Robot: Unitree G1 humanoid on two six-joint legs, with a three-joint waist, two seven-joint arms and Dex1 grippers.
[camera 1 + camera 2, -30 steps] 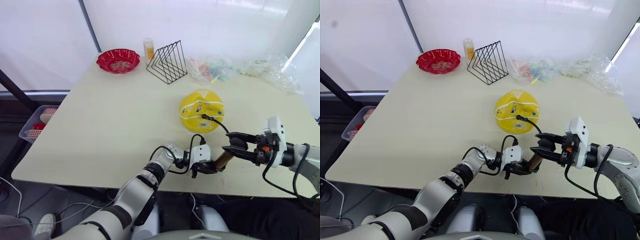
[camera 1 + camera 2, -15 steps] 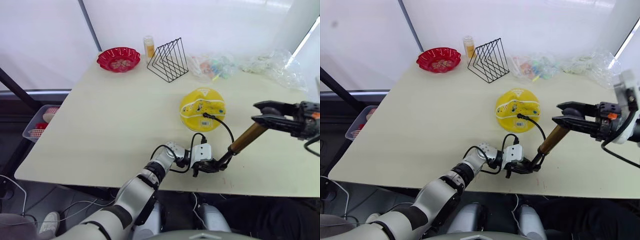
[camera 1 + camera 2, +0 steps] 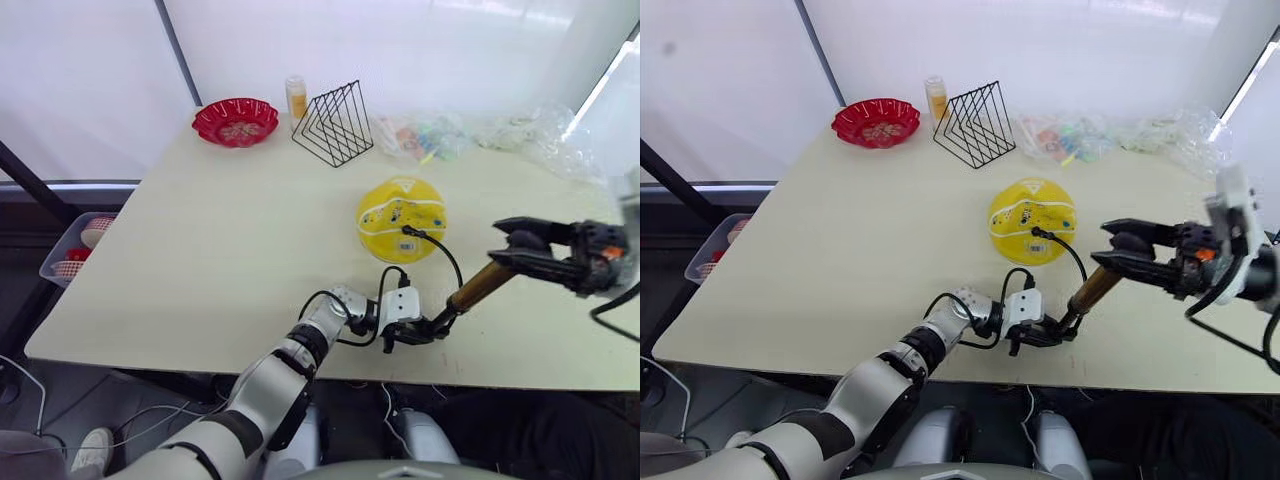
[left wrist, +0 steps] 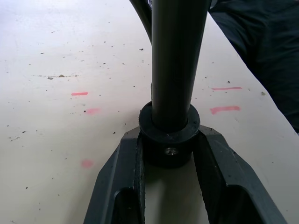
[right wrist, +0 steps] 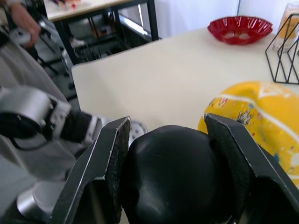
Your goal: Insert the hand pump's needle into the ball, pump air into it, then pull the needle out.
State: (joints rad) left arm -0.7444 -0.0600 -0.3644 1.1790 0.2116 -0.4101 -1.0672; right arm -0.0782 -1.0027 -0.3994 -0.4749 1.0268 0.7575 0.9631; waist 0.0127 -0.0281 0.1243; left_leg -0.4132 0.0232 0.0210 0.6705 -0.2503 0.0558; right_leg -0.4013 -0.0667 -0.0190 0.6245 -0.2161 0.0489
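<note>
Yellow ball point(image 3: 402, 218) w/ printed graphics, gold-bronze pump barrel point(image 3: 478, 287), blk hose point(image 3: 437, 248), red bowl point(image 3: 236, 120), blk wire rack point(image 3: 334, 123)

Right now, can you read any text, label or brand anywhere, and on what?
Nothing legible.
Ball: a small white label and coloured prints, too small to read.
Jar behind the wire rack: no readable label.
Hand pump: no marking visible.

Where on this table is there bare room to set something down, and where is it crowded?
The widest bare patch of the table lies left of the yellow ball, between the red bowl and the near edge. The far edge is crowded: bowl, wire rack, plastic bags. The near right is taken by the hand pump and both claws.
</note>
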